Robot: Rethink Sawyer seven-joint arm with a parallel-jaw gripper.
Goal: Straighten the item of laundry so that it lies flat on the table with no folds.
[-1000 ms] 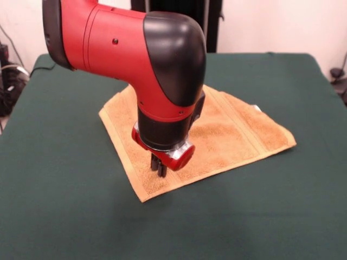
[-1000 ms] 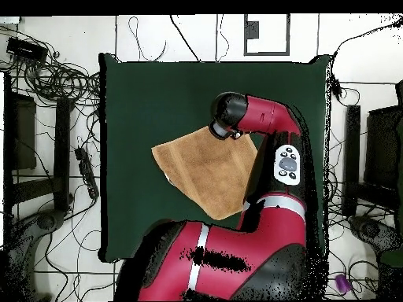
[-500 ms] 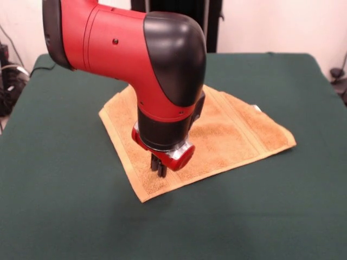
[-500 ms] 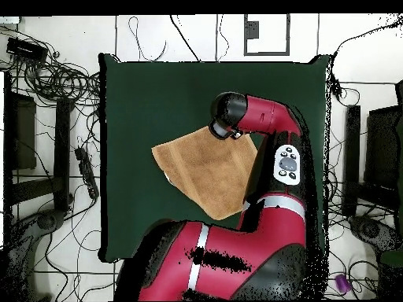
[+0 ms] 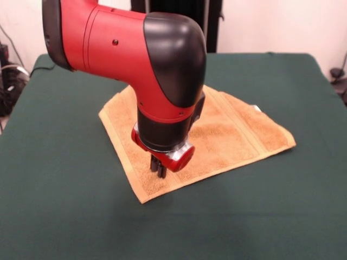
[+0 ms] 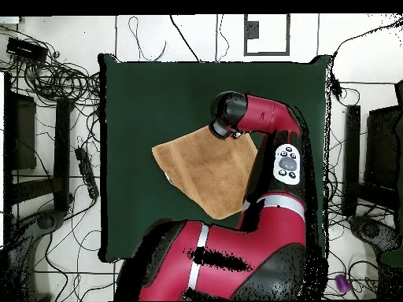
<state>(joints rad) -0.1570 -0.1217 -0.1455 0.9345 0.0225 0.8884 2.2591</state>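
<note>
Nothing moved; green table [image 5: 65, 216] uncluttered.

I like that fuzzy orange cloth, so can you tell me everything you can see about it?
The towel is orange-tan and looks like fluffy terry cloth, with woven bands near its lighter edges and a bit of white at one side. It lies spread on the green table, turned so a corner points toward the front camera. The gripper is down on it near that corner, fingers close together. The arm hides part of the towel.

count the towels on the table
1: one towel lies spread near the table's middle, partly hidden under the arm, with the pincer down over its near corner. Nothing else shows.
</note>
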